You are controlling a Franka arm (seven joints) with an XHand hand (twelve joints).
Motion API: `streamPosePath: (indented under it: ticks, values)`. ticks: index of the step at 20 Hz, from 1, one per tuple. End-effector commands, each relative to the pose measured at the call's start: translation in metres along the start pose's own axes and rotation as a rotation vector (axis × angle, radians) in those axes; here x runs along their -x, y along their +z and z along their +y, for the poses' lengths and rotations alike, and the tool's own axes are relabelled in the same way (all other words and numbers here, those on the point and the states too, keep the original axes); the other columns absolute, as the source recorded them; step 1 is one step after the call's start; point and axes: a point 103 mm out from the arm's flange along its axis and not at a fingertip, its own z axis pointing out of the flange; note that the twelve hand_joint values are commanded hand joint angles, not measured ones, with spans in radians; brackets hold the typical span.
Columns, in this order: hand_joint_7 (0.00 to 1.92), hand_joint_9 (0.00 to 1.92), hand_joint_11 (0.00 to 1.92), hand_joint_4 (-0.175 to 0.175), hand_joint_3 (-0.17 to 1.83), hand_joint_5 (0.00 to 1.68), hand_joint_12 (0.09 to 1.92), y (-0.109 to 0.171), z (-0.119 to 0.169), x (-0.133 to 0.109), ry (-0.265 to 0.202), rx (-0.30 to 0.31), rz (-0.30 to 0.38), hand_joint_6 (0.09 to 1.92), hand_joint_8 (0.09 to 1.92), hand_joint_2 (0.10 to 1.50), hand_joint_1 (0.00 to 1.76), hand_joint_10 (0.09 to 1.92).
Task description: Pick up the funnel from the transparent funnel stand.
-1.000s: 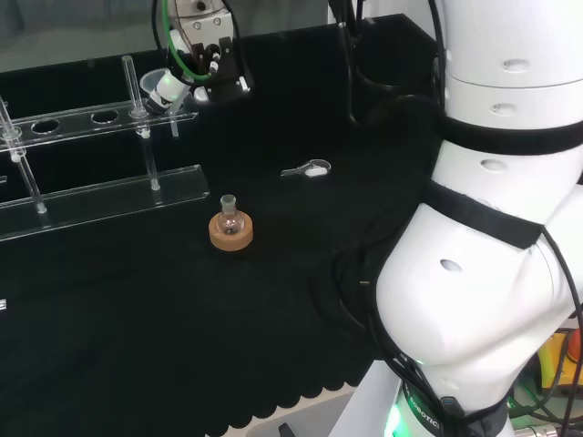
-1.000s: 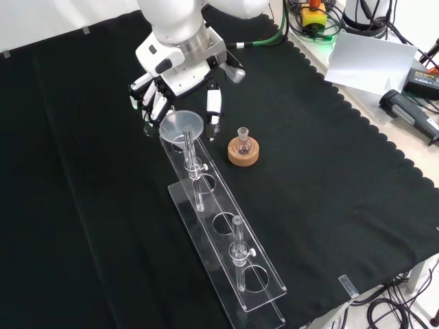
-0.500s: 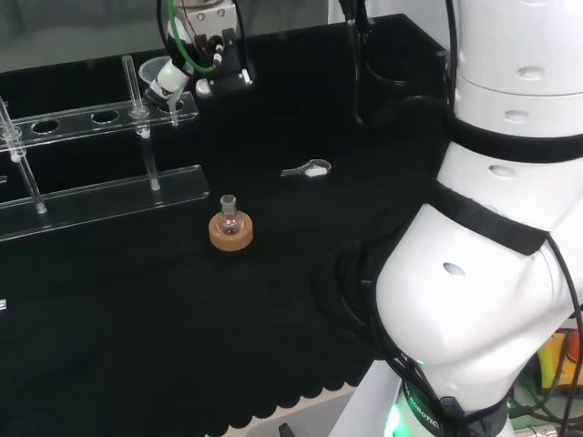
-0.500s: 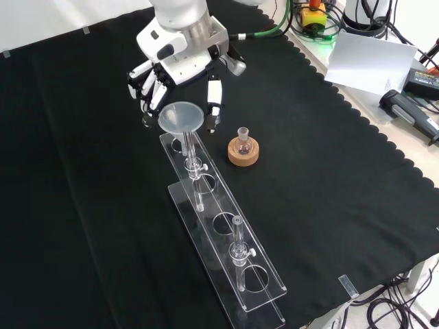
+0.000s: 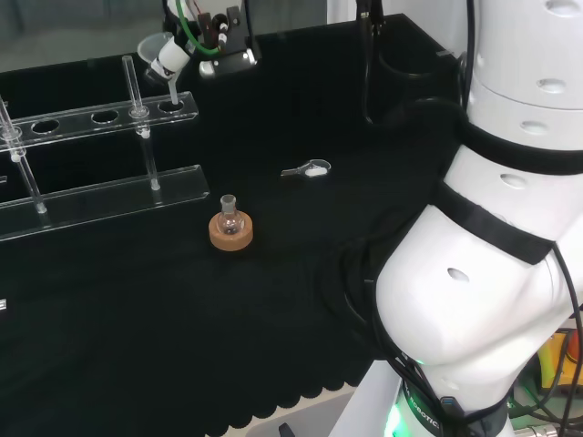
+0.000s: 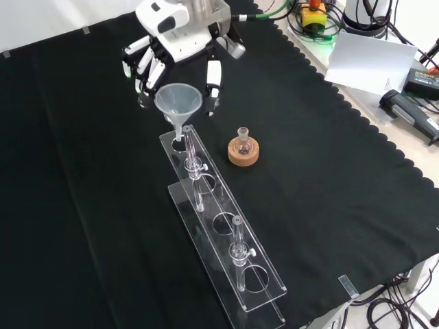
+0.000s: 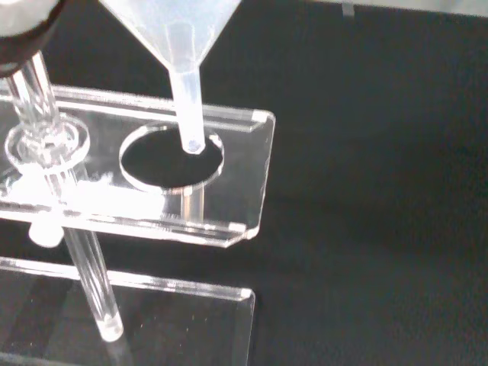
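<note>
Above the stand's end hole, in the front view, the hand holds the funnel, fingers curled round its bowl from one side and the thumb from the other. In the wrist view the funnel's spout tip hangs just over that hole, clear of the top plate. Right of the stand, a small flask sits upright on a cork ring on the black surface, near the stand but apart from it.

Head view behind arm, front view opposite, both on funnel stand, wrist close.
</note>
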Motion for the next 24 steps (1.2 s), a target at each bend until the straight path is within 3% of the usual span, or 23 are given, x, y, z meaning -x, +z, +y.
streamPosePath:
  ticks: [1, 6, 16, 24]
  values:
    - [1.09, 0.67, 0.0, 0.149, 0.44, 0.91, 1.24, -0.014, -0.006, 0.009, 0.002, 0.034, 0.007, 0.09, 0.17, 0.59, 0.74, 0.42]
    - [1.15, 0.7, 0.0, 0.174, 0.48, 1.01, 1.24, -0.022, -0.012, 0.015, 0.008, 0.053, 0.012, 0.13, 0.17, 0.58, 0.75, 0.41]
    - [1.19, 0.74, 0.0, 0.175, 0.52, 1.07, 1.27, -0.034, -0.026, 0.033, 0.034, 0.052, 0.015, 0.18, 0.15, 0.57, 0.77, 0.39]
    - [1.21, 0.75, 0.0, 0.175, 0.54, 1.07, 1.28, -0.04, -0.021, 0.046, 0.132, 0.058, 0.035, 0.2, 0.14, 0.57, 0.78, 0.37]
